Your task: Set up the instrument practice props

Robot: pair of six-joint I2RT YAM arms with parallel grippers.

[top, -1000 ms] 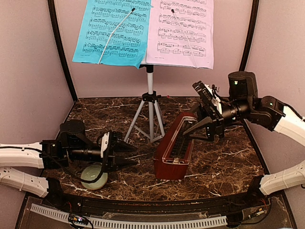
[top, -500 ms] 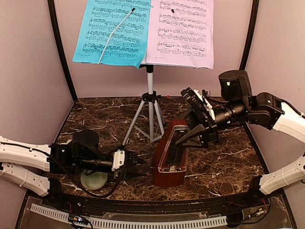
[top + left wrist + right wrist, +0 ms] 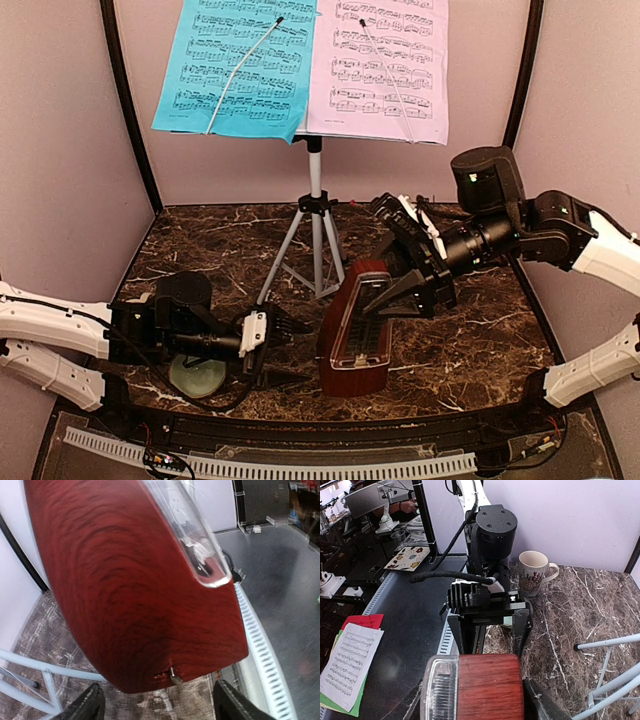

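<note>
The dark-red metronome (image 3: 352,330) is held above the marble table, just right of the silver tripod music stand (image 3: 315,215). The blue page (image 3: 235,65) and the pink page (image 3: 385,65) sit on the stand and hide its desk. My right gripper (image 3: 395,290) is shut on the metronome's top (image 3: 487,690). My left gripper (image 3: 290,335) is open at the metronome's left, low by its base. In the left wrist view the metronome (image 3: 130,580) fills the frame above my open left gripper (image 3: 159,705).
A pale green bowl (image 3: 195,375) lies under my left arm. A beige mug (image 3: 534,572) stands behind my left gripper (image 3: 490,605). The tripod legs (image 3: 610,680) spread close to the metronome. A slotted cable tray (image 3: 270,465) runs along the front edge.
My right gripper has moved left and nearer with the metronome, tipping it more upright. My left gripper has moved right to the metronome's base.
</note>
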